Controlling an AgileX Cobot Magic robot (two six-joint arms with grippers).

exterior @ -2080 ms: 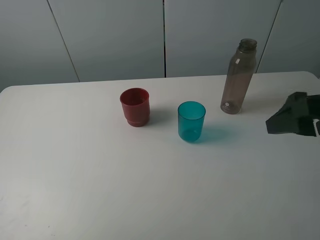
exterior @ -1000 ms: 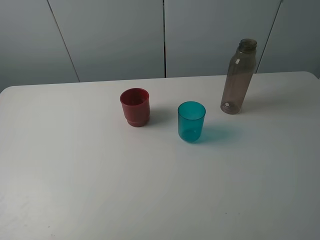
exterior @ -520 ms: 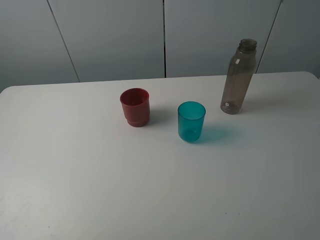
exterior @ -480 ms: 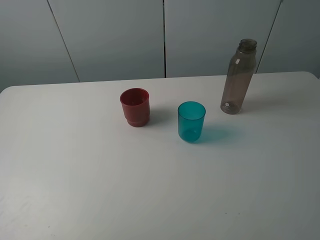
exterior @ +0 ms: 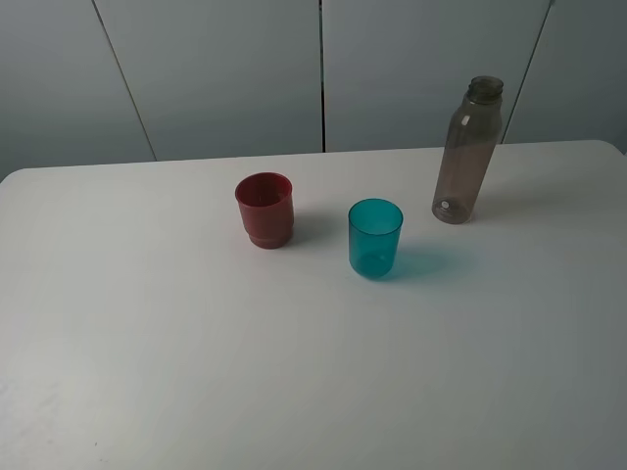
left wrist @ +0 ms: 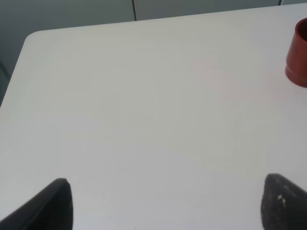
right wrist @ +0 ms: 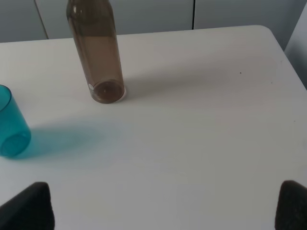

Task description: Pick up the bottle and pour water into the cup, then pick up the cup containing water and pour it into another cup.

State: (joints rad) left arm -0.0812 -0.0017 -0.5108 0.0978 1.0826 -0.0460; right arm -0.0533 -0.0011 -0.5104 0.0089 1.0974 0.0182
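Observation:
The tall smoky grey-brown bottle (exterior: pixel 468 151) stands upright and uncapped at the back right of the white table (exterior: pixel 196 372); it also shows in the right wrist view (right wrist: pixel 97 52). The teal translucent cup (exterior: pixel 375 238) stands upright near the middle, and its edge shows in the right wrist view (right wrist: pixel 10 124). The dark red cup (exterior: pixel 265 210) stands upright to its left, and part of it shows in the left wrist view (left wrist: pixel 300 55). Neither gripper shows in the exterior view. My left gripper (left wrist: pixel 170 211) is open and empty over bare table. My right gripper (right wrist: pixel 160 211) is open and empty, well short of the bottle.
Grey wall panels (exterior: pixel 323 69) rise behind the table's far edge. The table's rounded left corner (left wrist: pixel 33 40) and right corner (right wrist: pixel 273 38) show in the wrist views.
The right gripper, seen at the right edge of the exterior view two seconds ago, has drawn back out of that view. The bottle and both cups have not moved.

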